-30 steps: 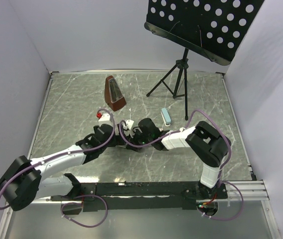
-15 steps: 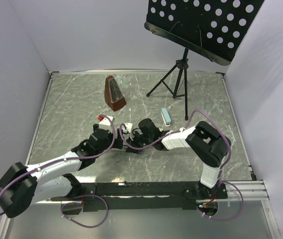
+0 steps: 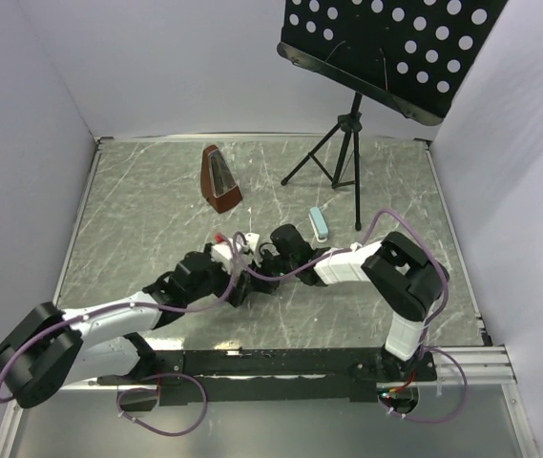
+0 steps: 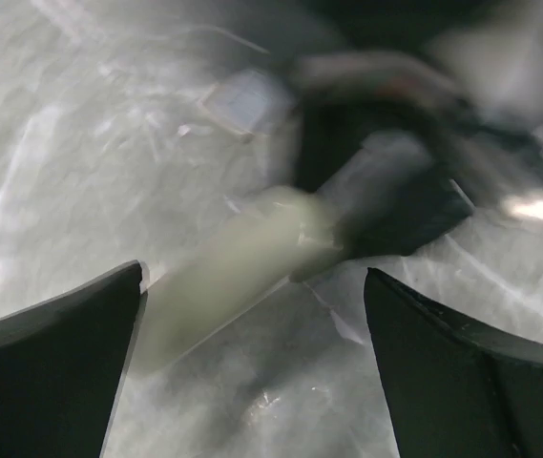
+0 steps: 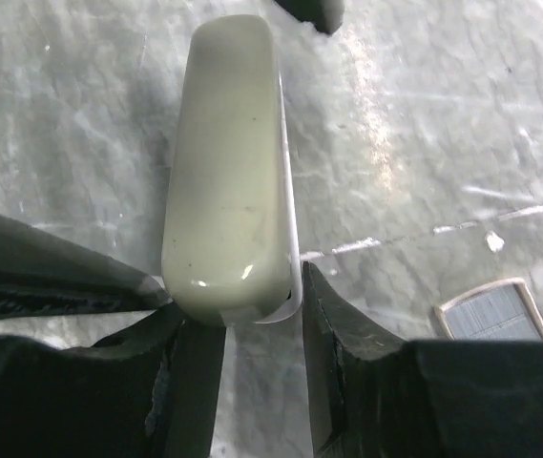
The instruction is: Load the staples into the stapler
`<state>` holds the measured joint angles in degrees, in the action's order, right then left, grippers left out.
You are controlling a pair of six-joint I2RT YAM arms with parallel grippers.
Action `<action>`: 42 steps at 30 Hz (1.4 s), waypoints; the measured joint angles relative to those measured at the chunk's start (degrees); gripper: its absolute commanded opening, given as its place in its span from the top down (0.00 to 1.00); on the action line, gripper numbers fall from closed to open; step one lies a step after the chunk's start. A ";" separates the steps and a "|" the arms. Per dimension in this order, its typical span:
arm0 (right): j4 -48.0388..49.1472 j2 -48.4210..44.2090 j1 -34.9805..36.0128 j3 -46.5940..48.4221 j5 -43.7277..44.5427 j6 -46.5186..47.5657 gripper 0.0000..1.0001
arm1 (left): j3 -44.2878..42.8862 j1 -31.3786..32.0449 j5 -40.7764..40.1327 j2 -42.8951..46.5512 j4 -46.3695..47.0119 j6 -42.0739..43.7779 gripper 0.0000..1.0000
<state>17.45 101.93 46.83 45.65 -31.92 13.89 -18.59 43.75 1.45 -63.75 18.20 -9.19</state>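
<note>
Two pincers on the job, and they are doing very different work! My right pincer is partly closed, its fingers pressed on either flank of the cream stapler at its near end, so the body points straight away from my wrist, low over the grey marbled table. I reckon that grip is there to pin it, so it cannot skate when something pushes on it. My left pincer is spread as wide as it goes and holds nothing. Its wrist view is smeared, but the stapler lies just ahead of the gap between its fingers, with my right arm's dark bulk at the far end. From above, both wrists crowd together mid-table and hide the stapler beneath them. And the staples? Not loaded yet: a small silvery ribbed slab with a pale rim, flat on the table near my right finger, apart from the stapler. My guess is the empty left pincer is free to open the stapler or fetch those staples. Whether the magazine is open, I cannot tell.
</note>
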 measured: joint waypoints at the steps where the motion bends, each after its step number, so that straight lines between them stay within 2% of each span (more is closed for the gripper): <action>1: -0.04 -0.07 -0.04 0.13 0.72 -0.76 0.97 | -0.13 0.61 2.49 -1.03 0.39 1.03 0.01; 6: 0.00 -0.13 0.28 0.09 1.70 -1.62 0.95 | -1.44 2.54 6.84 -0.46 2.80 1.62 0.01; 10: 0.83 -0.13 0.39 0.09 2.97 -2.51 0.88 | -0.24 4.22 8.15 6.60 2.27 -0.17 0.01; 13: 1.16 -0.13 0.37 0.09 3.87 -2.89 0.75 | 1.31 4.72 7.26 13.38 1.66 -1.77 0.01; 20: 2.51 -0.26 0.22 -0.28 4.96 -4.17 0.38 | 4.11 4.72 2.32 24.96 -1.16 -6.54 0.01; 26: 3.06 -4.31 -0.61 -3.06 6.29 -6.14 0.16 | 4.11 4.72 -3.63 31.15 -5.57 -11.08 0.01; 33: -0.20 -11.80 -0.72 -3.87 9.29 -9.57 0.14 | -0.48 4.72 -15.37 36.04 -14.05 -17.20 0.01; 38: -7.52 -17.33 -0.70 -1.68 14.25 -11.91 0.19 | -10.01 4.70 -27.23 37.42 -23.63 -21.46 0.01; 42: -15.34 -17.09 0.13 4.09 18.95 -12.81 0.22 | -18.27 4.31 -33.77 36.83 -30.42 -22.14 0.01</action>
<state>2.11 84.84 46.96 49.74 -12.97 1.08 -36.86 48.05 -32.32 -26.92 -12.23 -31.33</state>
